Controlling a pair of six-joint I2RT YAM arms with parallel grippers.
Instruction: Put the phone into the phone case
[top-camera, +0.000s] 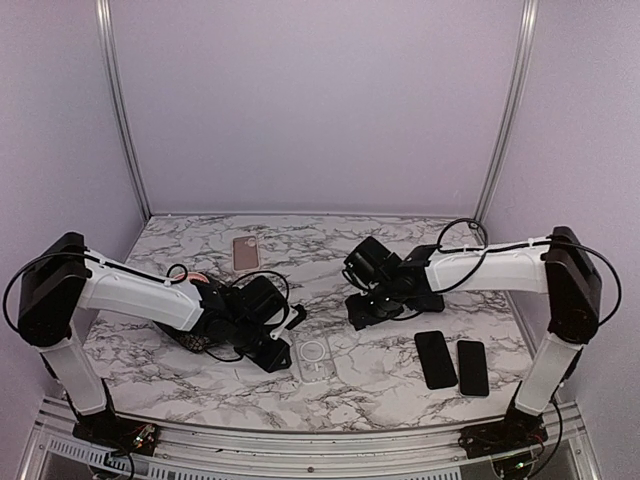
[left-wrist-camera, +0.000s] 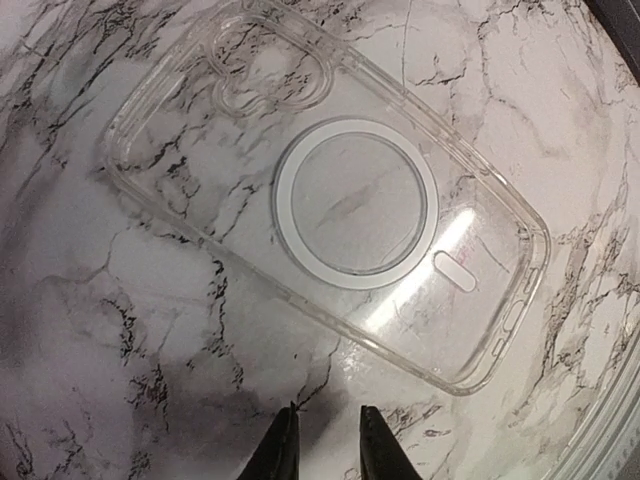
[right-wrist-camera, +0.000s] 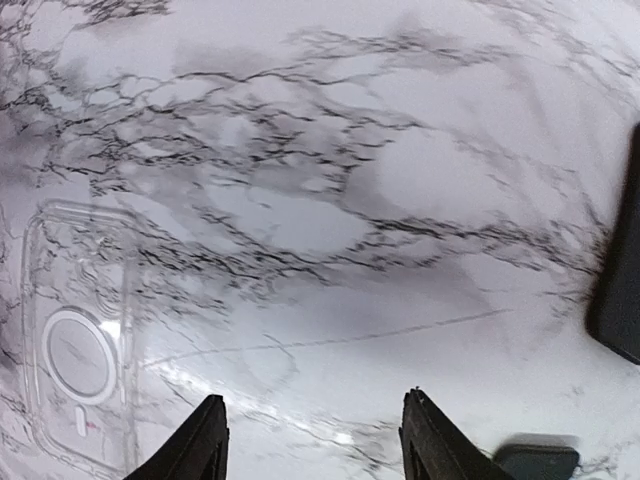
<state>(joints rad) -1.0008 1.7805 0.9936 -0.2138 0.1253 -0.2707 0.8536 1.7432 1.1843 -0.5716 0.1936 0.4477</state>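
phone case (left-wrist-camera: 350, 200) just beyond left pincer (left-wrist-camera: 327, 425), untouched

High rear overview — downward wrist close-ups, case (left-wrist-camera: 330, 200) shared

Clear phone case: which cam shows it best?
Left wrist: the clear phone case nearly fills the frame, with edges and cutouts sharp. Top external shows it small, with little detail. Right wrist has it small and skewed at the left edge.

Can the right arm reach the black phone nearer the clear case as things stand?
Probably yes: the right gripper has its fingers open and empty, and that black phone lies flat on the marble table, nothing between them.
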